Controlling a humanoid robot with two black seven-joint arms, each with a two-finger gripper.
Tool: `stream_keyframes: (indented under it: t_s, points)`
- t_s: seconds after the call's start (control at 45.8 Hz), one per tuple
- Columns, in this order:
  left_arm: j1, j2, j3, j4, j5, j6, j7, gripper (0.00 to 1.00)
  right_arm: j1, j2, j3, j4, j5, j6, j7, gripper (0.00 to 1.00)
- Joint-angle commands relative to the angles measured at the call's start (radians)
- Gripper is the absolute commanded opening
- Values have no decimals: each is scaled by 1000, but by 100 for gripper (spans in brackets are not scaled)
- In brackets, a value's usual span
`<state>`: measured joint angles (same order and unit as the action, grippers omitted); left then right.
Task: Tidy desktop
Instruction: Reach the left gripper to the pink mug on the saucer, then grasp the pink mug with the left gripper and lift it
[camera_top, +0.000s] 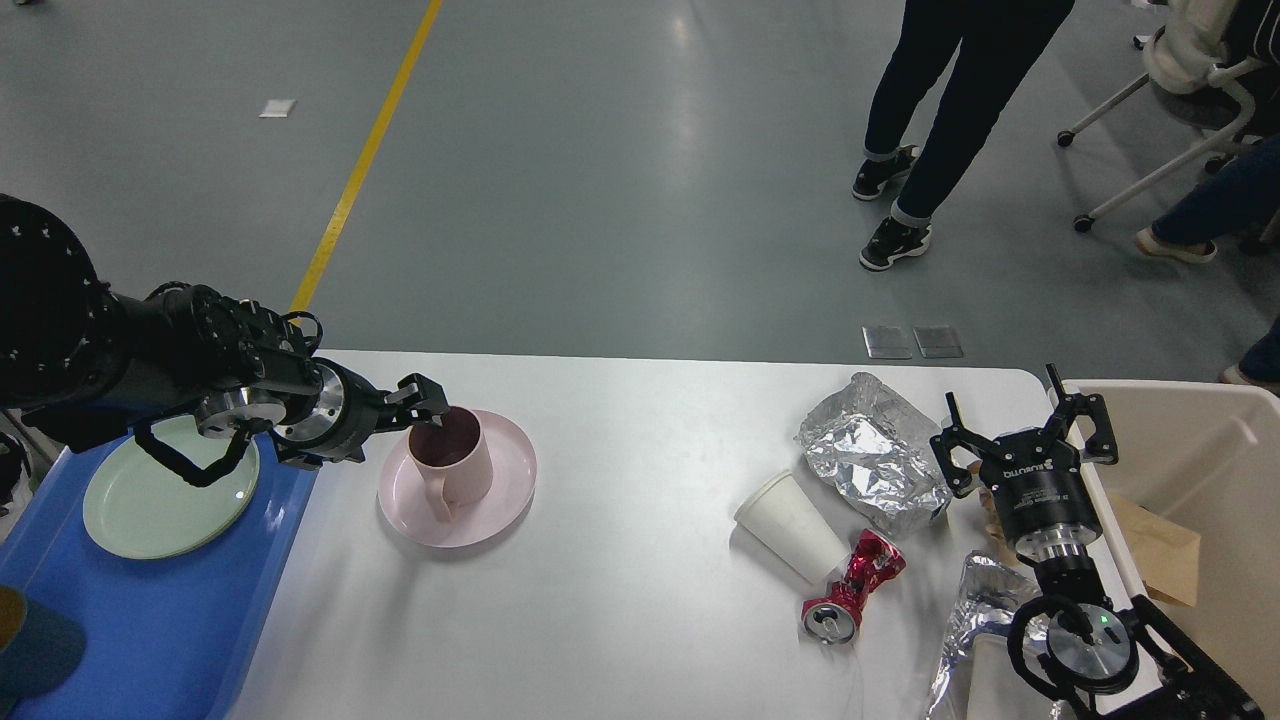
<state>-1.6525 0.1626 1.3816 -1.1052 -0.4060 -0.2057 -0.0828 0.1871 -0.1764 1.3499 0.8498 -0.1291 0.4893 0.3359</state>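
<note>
The white desktop (620, 620) carries a pink mug (452, 462) standing upright on a pink plate (505, 495) at the left. My left gripper (430, 405) is at the mug's far rim, with one finger inside the rim and one outside, closed on it. To the right lie a tipped white paper cup (790, 525), a crushed red can (850, 590), a crumpled silver foil bag (875, 455) and a second foil wrapper (975, 610). My right gripper (1020, 425) is open and empty, just right of the foil bag.
A blue tray (150, 620) at the left edge holds a green plate (170, 490) and a dark round object (30, 645). A beige bin (1200, 440) at the right holds brown paper (1160, 545). A person's legs (930, 130) and a chair stand beyond the table.
</note>
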Motion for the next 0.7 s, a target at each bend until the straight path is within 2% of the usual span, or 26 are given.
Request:
stream_keyframes:
  t_s: [0.0, 0.328, 0.546, 0.634, 0.677]
  points:
    - [77, -8, -35, 83, 3, 23, 1, 90, 0, 0, 0, 0, 0, 0, 0, 100]
    - [229, -31, -98, 257, 13, 26, 3, 90, 0, 0, 0, 0, -1, 0, 0, 100]
    - [273, -49, -107, 283, 16, 87, 2, 89, 0, 0, 0, 0, 0, 0, 0, 100]
    - [290, -49, -112, 289, 30, 106, 1, 87, 0, 0, 0, 0, 0, 0, 0, 100]
    - [295, -51, -124, 289, 47, 106, 3, 81, 0, 0, 0, 0, 0, 0, 0, 100]
